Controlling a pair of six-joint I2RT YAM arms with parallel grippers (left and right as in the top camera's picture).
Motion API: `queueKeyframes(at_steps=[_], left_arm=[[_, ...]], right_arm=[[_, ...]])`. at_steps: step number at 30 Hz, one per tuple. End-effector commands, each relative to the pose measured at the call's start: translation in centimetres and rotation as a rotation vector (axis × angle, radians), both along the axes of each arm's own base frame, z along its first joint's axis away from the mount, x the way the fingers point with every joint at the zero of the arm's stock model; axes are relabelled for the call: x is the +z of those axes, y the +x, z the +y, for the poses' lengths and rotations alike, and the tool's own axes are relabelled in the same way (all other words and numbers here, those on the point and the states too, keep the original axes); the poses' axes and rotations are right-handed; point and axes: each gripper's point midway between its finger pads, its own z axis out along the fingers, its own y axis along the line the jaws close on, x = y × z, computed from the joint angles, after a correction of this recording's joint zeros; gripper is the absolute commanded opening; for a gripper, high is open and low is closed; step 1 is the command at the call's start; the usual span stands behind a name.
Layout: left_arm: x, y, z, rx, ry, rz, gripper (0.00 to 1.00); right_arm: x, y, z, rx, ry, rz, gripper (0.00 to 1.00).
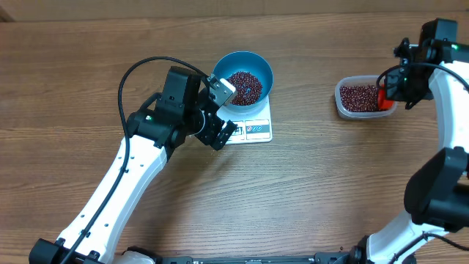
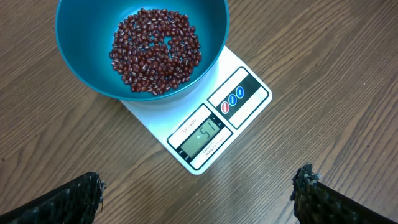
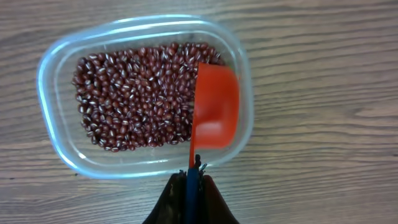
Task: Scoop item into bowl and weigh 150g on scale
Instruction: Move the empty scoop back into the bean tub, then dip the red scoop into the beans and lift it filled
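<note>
The blue bowl (image 1: 226,64) (image 2: 78,59) stands on the white scale (image 1: 258,130) (image 2: 244,73) and holds a layer of dark red beans (image 1: 244,86) (image 2: 155,51). The scale's display (image 2: 200,139) shows digits. My left gripper (image 1: 220,135) (image 2: 199,182) hovers open over bare wood just in front of the scale, with nothing between its fingers. My right gripper (image 1: 397,85) (image 3: 194,169) is shut on the handle of an orange scoop (image 1: 382,97) (image 3: 216,112). The scoop's cup rests inside the clear tub (image 1: 341,107) (image 3: 53,74), at the right end of its beans (image 3: 134,99), and looks empty.
The tub sits at the table's right side, well apart from the scale. The left arm's black cable (image 1: 135,70) loops above the wood to the left of the bowl. Bare wooden tabletop (image 1: 315,183) lies between the two arms.
</note>
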Motion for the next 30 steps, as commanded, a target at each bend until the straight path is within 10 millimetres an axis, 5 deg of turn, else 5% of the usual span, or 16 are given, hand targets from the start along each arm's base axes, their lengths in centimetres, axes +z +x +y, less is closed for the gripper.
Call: queueKeyframes(at_steps=[1, 10, 18, 30], left_arm=[[0.9, 0.5, 0.0, 0.003, -0.004, -0.028, 1.0], [0.9, 0.5, 0.0, 0.003, -0.004, -0.027, 0.99], [0.9, 0.5, 0.0, 0.003, -0.004, -0.027, 1.0], [0.9, 0.5, 0.0, 0.003, -0.004, -0.027, 1.0]], right_arm=[[-1.9, -0.1, 0.5, 0.004, 0.031, 0.045, 0.04], [-2.0, 0.1, 5.0, 0.099, 0.28, 0.023, 0.04], [-0.7, 0.2, 7.1, 0.106, 0.473, -0.017, 0.04], [0.8, 0.5, 4.7, 0.026, 0.624, -0.113, 0.04]])
